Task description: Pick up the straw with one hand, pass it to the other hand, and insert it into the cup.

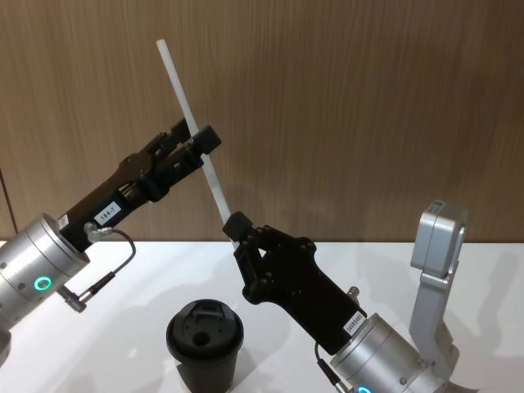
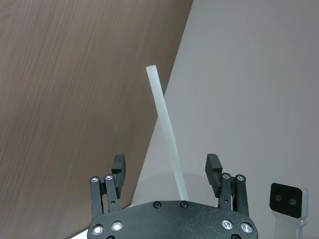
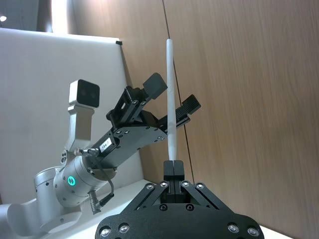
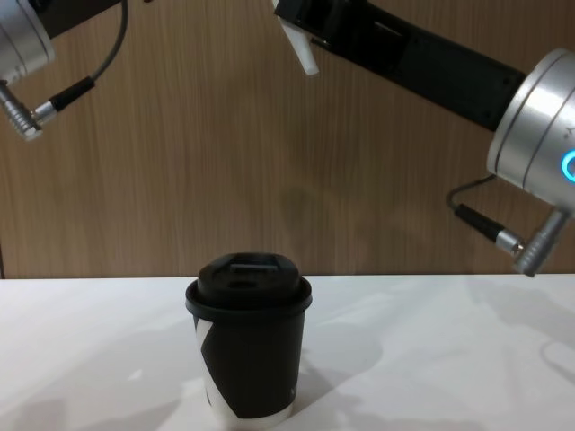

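The straw (image 1: 185, 105) is held in the air, tilted, high above the white table. My right gripper (image 1: 237, 227) is shut on its lower end, as the right wrist view shows (image 3: 173, 167). My left gripper (image 1: 196, 142) is open, its fingers (image 2: 118, 164) standing wide apart on either side of the straw's (image 2: 165, 130) middle without touching it. The cup (image 1: 205, 339), black with a domed lid and a white patch, stands upright on the table below both arms; in the chest view the cup (image 4: 252, 350) sits under the straw's lower tip (image 4: 305, 56).
A grey camera post (image 1: 437, 246) is mounted on my right arm. A wood-panelled wall (image 1: 368, 98) closes the back. The table around the cup is bare.
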Motion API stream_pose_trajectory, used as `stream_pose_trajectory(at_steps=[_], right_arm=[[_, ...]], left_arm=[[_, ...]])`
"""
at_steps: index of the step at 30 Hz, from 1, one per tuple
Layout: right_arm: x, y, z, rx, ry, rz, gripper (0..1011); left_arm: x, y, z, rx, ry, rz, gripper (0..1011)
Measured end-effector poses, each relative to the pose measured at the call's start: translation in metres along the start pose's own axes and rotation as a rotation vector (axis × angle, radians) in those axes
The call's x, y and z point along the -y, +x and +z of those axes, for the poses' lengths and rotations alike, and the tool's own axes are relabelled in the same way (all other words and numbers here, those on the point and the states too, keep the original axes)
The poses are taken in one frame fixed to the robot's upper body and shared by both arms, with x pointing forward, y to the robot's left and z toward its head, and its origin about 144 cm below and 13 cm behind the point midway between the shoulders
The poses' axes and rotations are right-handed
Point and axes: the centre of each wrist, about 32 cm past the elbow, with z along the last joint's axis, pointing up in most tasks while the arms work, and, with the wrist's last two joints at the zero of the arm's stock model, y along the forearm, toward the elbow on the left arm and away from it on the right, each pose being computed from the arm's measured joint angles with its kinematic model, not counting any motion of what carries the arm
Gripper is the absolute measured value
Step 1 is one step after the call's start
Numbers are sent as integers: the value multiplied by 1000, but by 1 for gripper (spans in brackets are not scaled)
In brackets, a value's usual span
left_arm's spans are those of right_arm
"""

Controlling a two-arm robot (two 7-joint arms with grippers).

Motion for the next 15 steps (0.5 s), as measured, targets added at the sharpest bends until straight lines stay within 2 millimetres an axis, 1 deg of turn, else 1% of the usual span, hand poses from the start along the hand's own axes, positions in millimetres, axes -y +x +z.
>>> stream_pose_trajectory(at_steps=[10, 12, 13, 15], right_arm=[[0, 0, 0, 0, 0, 0, 1], [0, 0, 0, 0, 0, 0, 1], [0, 0, 0, 0, 0, 0, 1], [0, 0, 0, 0, 0, 0, 1]], left_arm=[[2, -1, 0, 3, -14, -5, 1000], [2, -1, 0, 3, -15, -6, 981], [3, -1, 0, 4, -16, -7, 946], [3, -1, 0, 5, -18, -7, 917]])
